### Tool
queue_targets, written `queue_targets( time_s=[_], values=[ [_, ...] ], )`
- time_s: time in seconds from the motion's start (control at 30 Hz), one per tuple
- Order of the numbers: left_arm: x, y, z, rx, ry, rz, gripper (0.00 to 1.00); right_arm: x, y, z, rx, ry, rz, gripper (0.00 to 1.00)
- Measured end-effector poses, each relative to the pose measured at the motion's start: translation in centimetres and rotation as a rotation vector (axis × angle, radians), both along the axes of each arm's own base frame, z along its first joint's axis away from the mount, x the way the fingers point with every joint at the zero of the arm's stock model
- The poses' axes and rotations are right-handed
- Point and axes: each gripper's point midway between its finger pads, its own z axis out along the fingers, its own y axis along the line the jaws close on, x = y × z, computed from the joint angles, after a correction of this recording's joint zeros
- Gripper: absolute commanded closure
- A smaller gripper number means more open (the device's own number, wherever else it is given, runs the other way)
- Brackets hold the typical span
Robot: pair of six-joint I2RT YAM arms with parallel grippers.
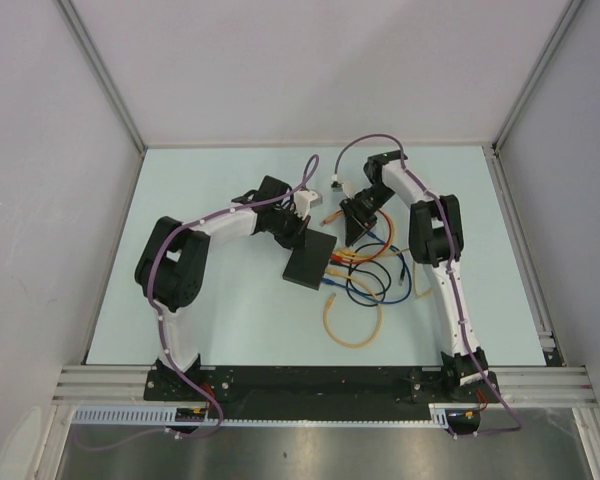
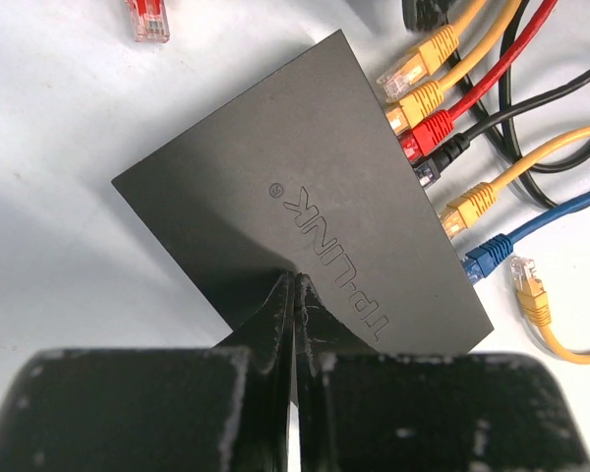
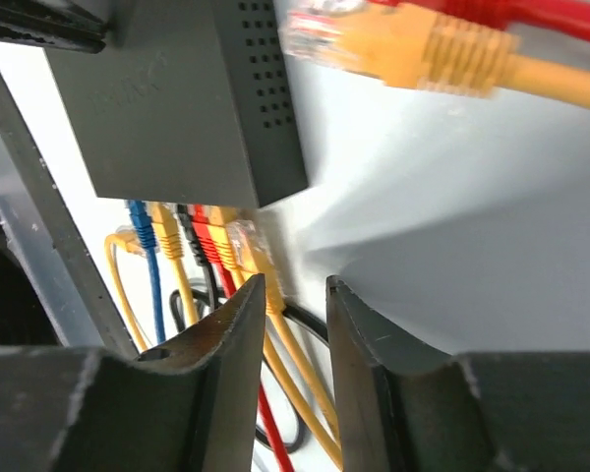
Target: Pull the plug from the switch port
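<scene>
Flat matte-black switch (image 1: 310,262) lies mid-way across the pale table (image 1: 180,300), with the left gripper (image 2: 295,295) closed and apparently pressing on its top. The right gripper (image 3: 290,305) has its jaws apart and is empty. One yellow plug (image 2: 403,74) appears clear of its port, so extraction is seemingly done; the neighbouring plugs (image 2: 428,133) look seated.

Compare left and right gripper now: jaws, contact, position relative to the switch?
Jaws: left gripper is shut, fingertips together; right gripper is open with a clear gap, nothing clamped. Contact: left gripper appears to press on the switch top; right gripper touches nothing visible. Position: left gripper sits away from the ports; right gripper hovers on the port side, facing the row of plugs. Both are black two-finger grippers close to the switch.
</scene>
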Motion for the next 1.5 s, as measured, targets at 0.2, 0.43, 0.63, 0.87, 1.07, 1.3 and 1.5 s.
queue_targets(
  time_s=[0.2, 0.43, 0.63, 0.87, 1.07, 1.3, 1.5],
  values=[
    [0.0, 0.0, 0.0, 0.000, -0.002, -0.003, 1.00, 1.3, -0.6, 0.5, -0.005, -0.052, -0.013, 0.55],
    [0.0, 0.0, 0.0, -0.001, -0.005, -0.010, 0.99, 0.6, -4.6, 4.1, -0.076, -0.144, -0.081, 0.45],
    [0.0, 0.0, 0.1, 0.001, 0.001, -0.010, 0.99, -0.9, -10.8, 10.6, -0.227, -0.384, -0.205, 0.34],
    [0.3, -0.3, 0.1, 0.002, 0.005, -0.010, 0.99, -3.4, -13.3, 9.2, -0.407, -0.355, -0.224, 0.30],
    [0.4, -0.3, 0.1, 0.000, 0.005, -0.011, 0.99, -3.4, -14.7, 4.2, -0.551, -0.241, -0.214, 0.31],
    [0.5, -0.2, 0.2, -0.004, 0.003, -0.006, 0.99, -3.7, -15.8, 2.6, -0.670, -0.209, -0.181, 0.63],
    [0.6, -0.3, 0.1, -0.016, 0.010, -0.001, 0.99, -3.9, -17.0, 3.3, -0.711, -0.193, -0.186, 0.99]
  ],
)
